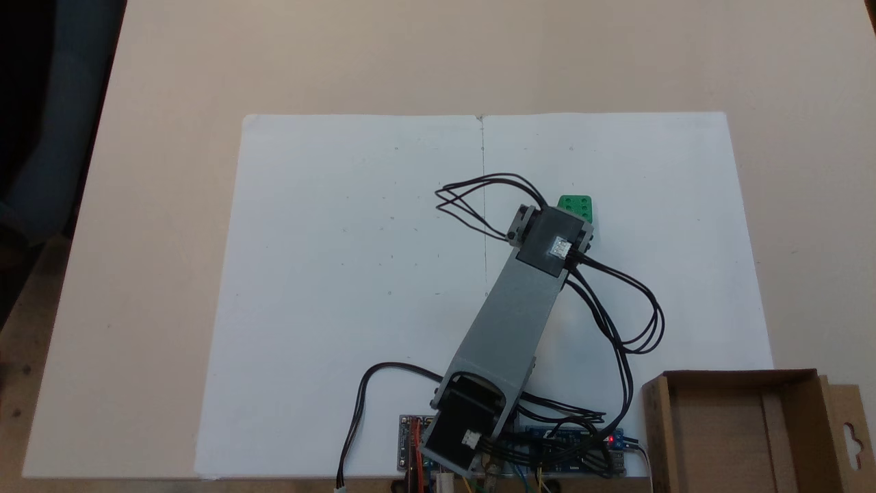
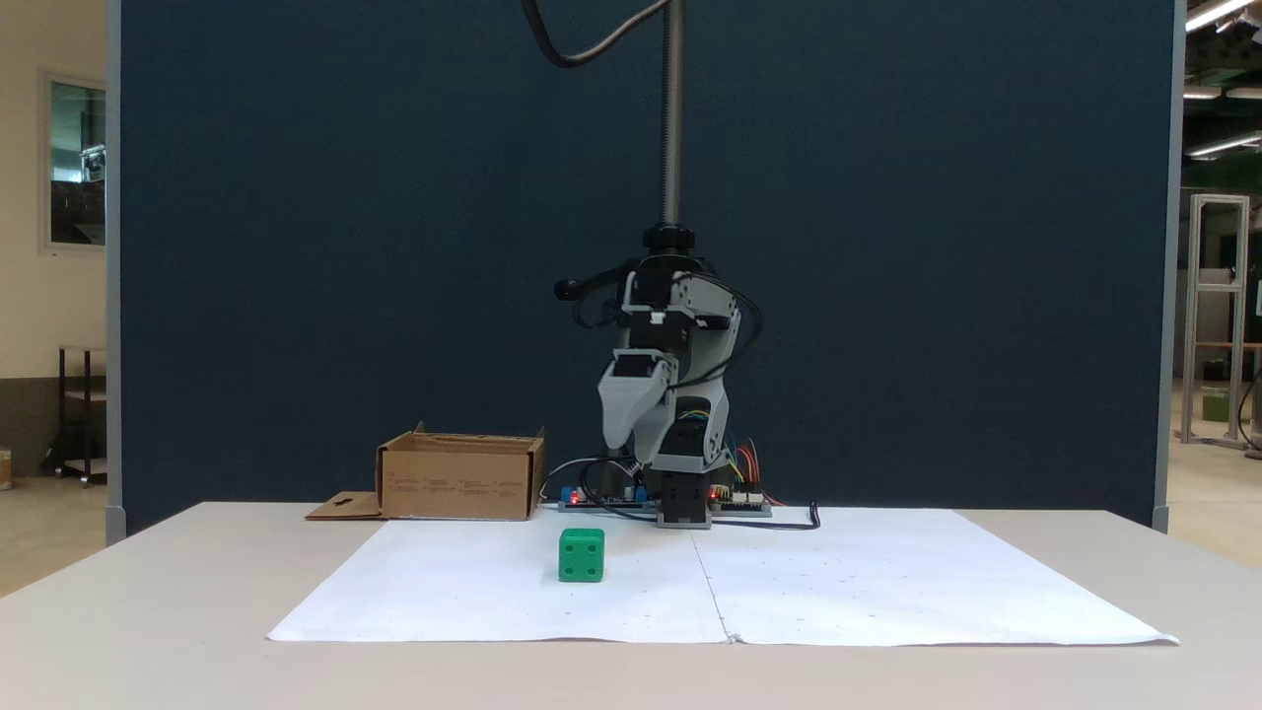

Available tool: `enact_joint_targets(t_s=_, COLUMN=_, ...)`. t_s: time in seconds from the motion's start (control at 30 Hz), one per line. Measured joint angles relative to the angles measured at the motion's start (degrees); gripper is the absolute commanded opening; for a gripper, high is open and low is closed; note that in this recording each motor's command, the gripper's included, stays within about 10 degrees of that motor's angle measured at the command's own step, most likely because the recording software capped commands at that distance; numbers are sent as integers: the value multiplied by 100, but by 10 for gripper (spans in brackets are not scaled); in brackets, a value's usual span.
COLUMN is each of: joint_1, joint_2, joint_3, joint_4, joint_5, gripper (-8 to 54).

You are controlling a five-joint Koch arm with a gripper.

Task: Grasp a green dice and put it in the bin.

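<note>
A dark blue partition (image 2: 394, 247) walls off the room behind me, with a lit hall past its edges at 3 and 9 o'clock in the front-on fixed view. Below it runs the beige table (image 2: 148, 592), and on that a sheet of white paper (image 2: 887, 582), laid, I judge, to give a plain, bright ground against which small things stand out. The bin (image 2: 460, 478) sits at my base's 9 o'clock in that view, off the paper's corner, near enough for a short swing, its mouth open upward. My arm (image 1: 510, 311) reaches toward 1 o'clock in the top-down fixed view, wrist over the green dice (image 1: 575, 206), which rests on the paper, peeking out at the wrist's 1 o'clock. My gripper (image 2: 643, 449) hangs a little higher than the dice, slanting down, apart from it. I cannot tell how far my jaws stand apart; they overlap from the front.
</note>
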Motion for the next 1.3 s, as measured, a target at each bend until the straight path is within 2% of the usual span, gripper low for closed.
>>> enact_joint_targets(t_s=0.3, joint_1=185, joint_2=-1318, joint_3=-2250, joint_4=1046, joint_5=-475, gripper=420)
enact_joint_targets(t_s=0.63, joint_1=-290, joint_2=-2083, joint_3=-2408, joint_4=1081, joint_5=-2083, gripper=428)
enact_joint_targets(t_s=0.9, joint_1=-422, joint_2=-2900, joint_3=-2408, joint_4=1081, joint_5=-2188, gripper=428)
enact_joint_targets(t_s=1.3, joint_1=-589, joint_2=-3357, joint_3=-2408, joint_4=562, joint_5=-2188, gripper=424)
